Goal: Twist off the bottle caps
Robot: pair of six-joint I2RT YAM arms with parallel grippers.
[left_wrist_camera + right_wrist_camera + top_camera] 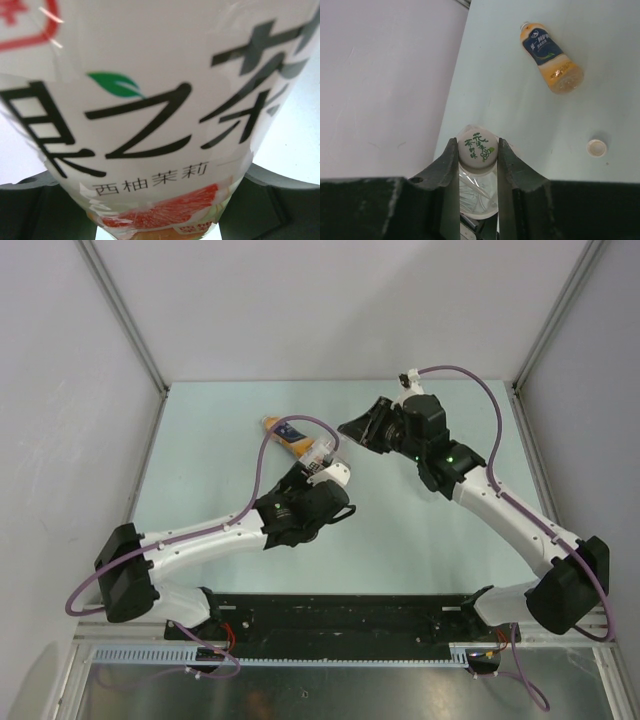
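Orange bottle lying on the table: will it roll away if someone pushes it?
Probably, if nudged from the side: the orange bottle lies flat and its body looks round. The clear bottom end shows no drink, so it is likely lighter than a full one. Its plastic looks smooth, so it may slip.

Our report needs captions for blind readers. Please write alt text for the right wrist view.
The right gripper clamps a white cap printed with green characters, on a clear bottle. Beyond, an orange drink bottle lies on its side on the table, near a loose white cap.
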